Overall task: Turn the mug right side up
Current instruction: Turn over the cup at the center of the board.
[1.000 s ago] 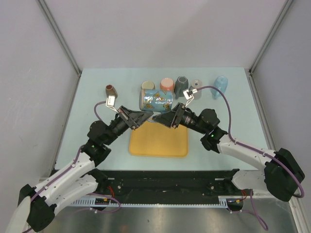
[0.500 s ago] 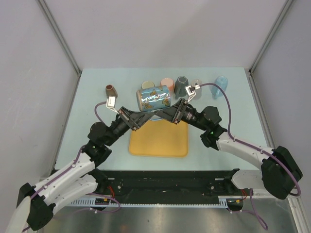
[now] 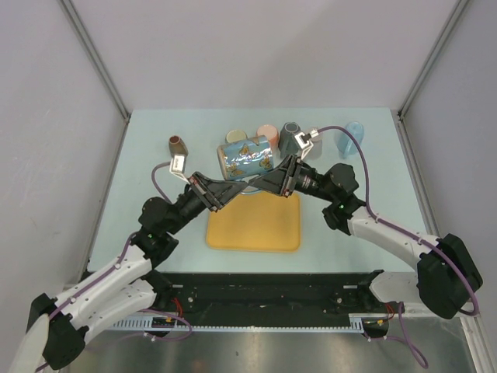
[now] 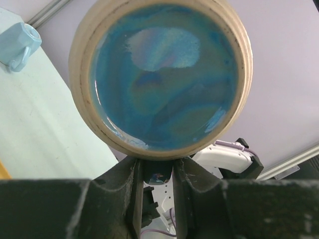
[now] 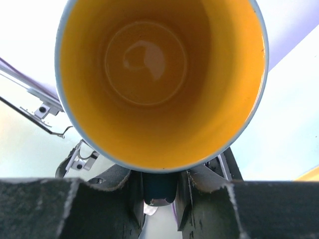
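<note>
The counter (image 3: 147,132) is pale blue, and an orange mat (image 3: 252,225) lies on its near middle. The mug (image 3: 247,155) is off the counter, lying on its side in the air above the mat's far edge, its patterned blue wall facing up. Both my arms reach inward from the near edge and meet under it.

Close behind the mug is a row of cups. A pale cup (image 3: 233,136) is partly hidden by the mug, then come a pink cup (image 3: 266,132) and a grey cup (image 3: 290,137). A light blue cup (image 3: 354,134) stands further right. A brown cup (image 3: 178,145) stands apart on the left.

My left tool (image 4: 154,177) points at the mug's glazed blue base and is clenched on a dark blue part beneath it. My right tool (image 5: 159,186) faces the yellow inside of the mouth and grips the same mug from below, fingers (image 5: 124,191) drawn close together.
</note>
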`<state>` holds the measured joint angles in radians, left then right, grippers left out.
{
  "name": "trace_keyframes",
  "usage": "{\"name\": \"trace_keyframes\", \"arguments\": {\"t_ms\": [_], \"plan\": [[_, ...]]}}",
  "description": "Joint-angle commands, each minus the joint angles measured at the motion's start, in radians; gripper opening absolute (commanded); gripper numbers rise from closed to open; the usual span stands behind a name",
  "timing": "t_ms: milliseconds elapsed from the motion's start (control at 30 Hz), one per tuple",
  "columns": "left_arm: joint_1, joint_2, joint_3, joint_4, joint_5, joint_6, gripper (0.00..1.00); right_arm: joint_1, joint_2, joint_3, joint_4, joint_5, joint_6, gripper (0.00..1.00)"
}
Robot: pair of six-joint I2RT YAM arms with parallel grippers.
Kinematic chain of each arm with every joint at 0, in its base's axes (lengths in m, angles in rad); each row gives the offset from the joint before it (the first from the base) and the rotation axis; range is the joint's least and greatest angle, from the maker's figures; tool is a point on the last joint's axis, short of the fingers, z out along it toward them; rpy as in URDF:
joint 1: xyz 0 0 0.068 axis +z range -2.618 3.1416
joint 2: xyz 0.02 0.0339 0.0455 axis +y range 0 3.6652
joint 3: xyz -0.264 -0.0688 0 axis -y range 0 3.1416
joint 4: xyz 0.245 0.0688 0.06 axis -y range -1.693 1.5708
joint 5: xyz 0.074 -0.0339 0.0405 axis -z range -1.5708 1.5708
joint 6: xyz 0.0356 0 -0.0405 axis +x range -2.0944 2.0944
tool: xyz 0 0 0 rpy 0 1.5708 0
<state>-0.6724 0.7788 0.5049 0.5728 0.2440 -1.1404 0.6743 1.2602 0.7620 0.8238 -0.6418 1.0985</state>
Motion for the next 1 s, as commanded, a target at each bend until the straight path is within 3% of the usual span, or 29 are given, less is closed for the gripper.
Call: {"name": "trace_keyframes", "arguments": {"t_ms": [0, 133, 267, 300, 433, 767, 967], "plan": [[0.008, 0.011, 0.064, 0.084, 0.070, -0.007, 0.00, 0.007, -0.010, 0.059, 0.117, -0.196, -0.023, 0.00], [0.010, 0.025, 0.070, 0.088, 0.077, -0.004, 0.00, 0.007, -0.019, 0.057, 0.104, -0.200, -0.037, 0.00], [0.019, 0.036, 0.046, 0.087, 0.072, -0.024, 0.00, 0.005, -0.073, 0.062, -0.050, -0.130, -0.112, 0.00], [0.020, 0.040, 0.043, 0.085, 0.081, -0.025, 0.08, 0.005, -0.082, 0.063, -0.080, -0.121, -0.124, 0.00], [0.025, 0.050, 0.027, 0.085, 0.080, -0.021, 0.22, 0.010, -0.117, 0.076, -0.211, -0.082, -0.178, 0.00], [0.037, 0.079, 0.006, 0.085, 0.089, -0.033, 0.46, 0.014, -0.165, 0.076, -0.328, -0.010, -0.235, 0.00], [0.048, 0.070, -0.020, 0.085, 0.093, -0.039, 0.54, 0.013, -0.171, 0.076, -0.359, 0.004, -0.250, 0.00]]}}
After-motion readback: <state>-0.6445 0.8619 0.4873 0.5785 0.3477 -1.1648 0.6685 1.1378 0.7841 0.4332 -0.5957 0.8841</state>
